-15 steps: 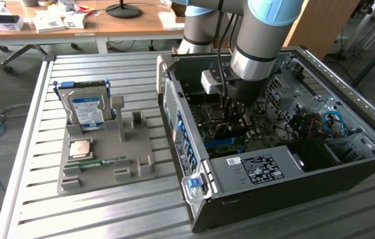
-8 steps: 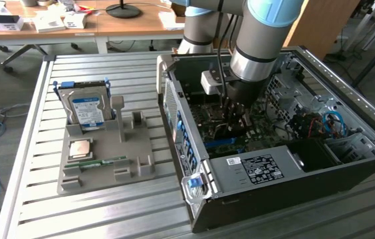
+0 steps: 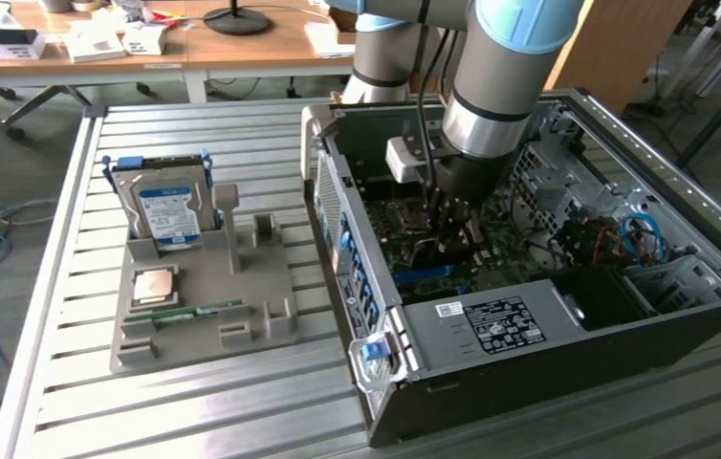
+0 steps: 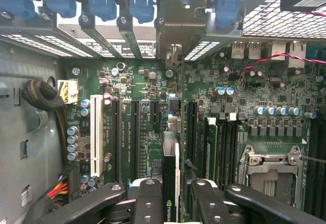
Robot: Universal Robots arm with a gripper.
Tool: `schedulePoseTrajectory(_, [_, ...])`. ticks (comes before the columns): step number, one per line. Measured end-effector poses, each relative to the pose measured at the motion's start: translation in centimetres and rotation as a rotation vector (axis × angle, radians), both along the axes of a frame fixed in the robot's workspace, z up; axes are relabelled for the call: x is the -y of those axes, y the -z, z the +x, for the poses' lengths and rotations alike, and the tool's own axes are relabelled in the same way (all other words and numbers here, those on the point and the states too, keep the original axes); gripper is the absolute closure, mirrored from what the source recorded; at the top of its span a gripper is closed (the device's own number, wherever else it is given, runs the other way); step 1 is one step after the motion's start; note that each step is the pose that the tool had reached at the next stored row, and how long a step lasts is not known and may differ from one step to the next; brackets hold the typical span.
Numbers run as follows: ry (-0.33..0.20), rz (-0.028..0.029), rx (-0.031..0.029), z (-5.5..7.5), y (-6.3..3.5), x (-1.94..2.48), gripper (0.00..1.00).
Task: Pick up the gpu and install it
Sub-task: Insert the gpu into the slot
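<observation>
My gripper (image 3: 458, 212) reaches down into the open computer case (image 3: 489, 330), over the green motherboard (image 4: 153, 89). In the wrist view the gpu (image 4: 170, 155) stands edge-on between the two black fingers (image 4: 147, 203), a thin dark card with a green logo near the grip. Its end stops short of the case's rear slot openings. The gripper (image 4: 170, 208) is shut on the card. The card runs lengthwise between the black expansion slots (image 4: 136, 132). Whether its edge sits in a slot is hidden beneath the card.
A grey fixture (image 3: 207, 306) on the slatted table at the exterior view's left holds a blue-labelled hard drive (image 3: 166, 210), a processor (image 3: 157, 285) and a green memory stick (image 3: 201, 312). Inside the case are a white slot (image 4: 95, 135), a CPU socket (image 4: 270, 175), cables (image 4: 43, 96) and blue latches (image 4: 102, 0).
</observation>
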State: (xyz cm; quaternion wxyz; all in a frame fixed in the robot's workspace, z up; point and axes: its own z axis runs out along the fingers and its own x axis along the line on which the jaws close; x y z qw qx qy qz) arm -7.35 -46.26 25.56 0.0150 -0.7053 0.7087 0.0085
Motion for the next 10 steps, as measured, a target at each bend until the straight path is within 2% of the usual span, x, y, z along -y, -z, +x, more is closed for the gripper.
schedulePoseTrajectory(10, [0.000, 0.0001, 0.0000, 0.00, 0.33, 0.00, 0.74])
